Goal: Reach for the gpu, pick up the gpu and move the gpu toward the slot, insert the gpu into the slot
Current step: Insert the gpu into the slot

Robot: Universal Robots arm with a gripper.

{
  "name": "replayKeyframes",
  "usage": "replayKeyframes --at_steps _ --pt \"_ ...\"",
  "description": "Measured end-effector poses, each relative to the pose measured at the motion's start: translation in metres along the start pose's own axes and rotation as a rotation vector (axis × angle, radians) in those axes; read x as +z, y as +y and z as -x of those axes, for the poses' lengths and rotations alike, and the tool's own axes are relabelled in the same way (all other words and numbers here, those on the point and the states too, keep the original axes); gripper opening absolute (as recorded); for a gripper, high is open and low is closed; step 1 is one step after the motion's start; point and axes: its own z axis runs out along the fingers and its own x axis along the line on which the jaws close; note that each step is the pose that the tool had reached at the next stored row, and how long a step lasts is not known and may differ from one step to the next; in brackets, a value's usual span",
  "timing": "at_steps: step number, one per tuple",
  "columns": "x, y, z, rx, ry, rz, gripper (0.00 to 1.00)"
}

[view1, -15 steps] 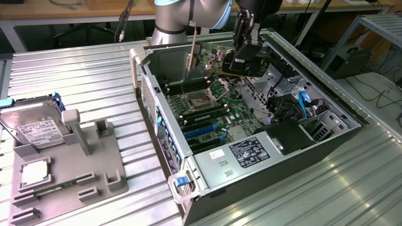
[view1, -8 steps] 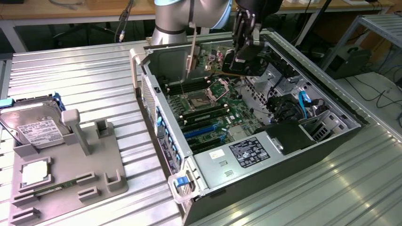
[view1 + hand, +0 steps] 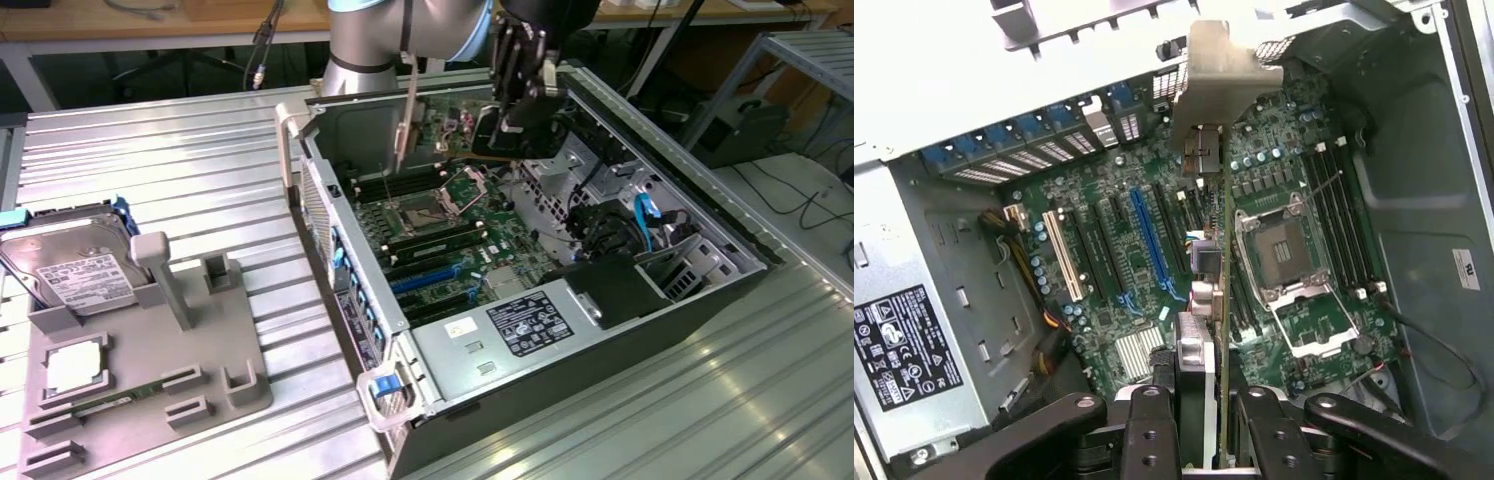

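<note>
Wrist view: card held edge-on above the open computer.
Nearest, the gripper (image 3: 1212, 440) had its fingers (image 3: 1154, 430) pinched on the gpu (image 3: 1212, 255), whose silver bracket (image 3: 1224, 70) pointed away toward the case (image 3: 954, 70). In the exterior view the gpu (image 3: 454, 135) hung clear of the board in the upper middle of the frame. Beyond it lay the motherboard (image 3: 1104, 200), with the blue slot (image 3: 1149, 245) off to one side of the card's edge, not under it. Judged from that offset, a straight descent could land the card on the processor socket (image 3: 1284, 250), and the bracket could catch the case wall.
</note>
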Motion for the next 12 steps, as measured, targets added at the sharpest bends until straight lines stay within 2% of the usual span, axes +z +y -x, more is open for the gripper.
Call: replayKeyframes --at_steps 12 --pt "0.0 0.0 0.0 -0.166 -0.0008 0.0058 0.28"
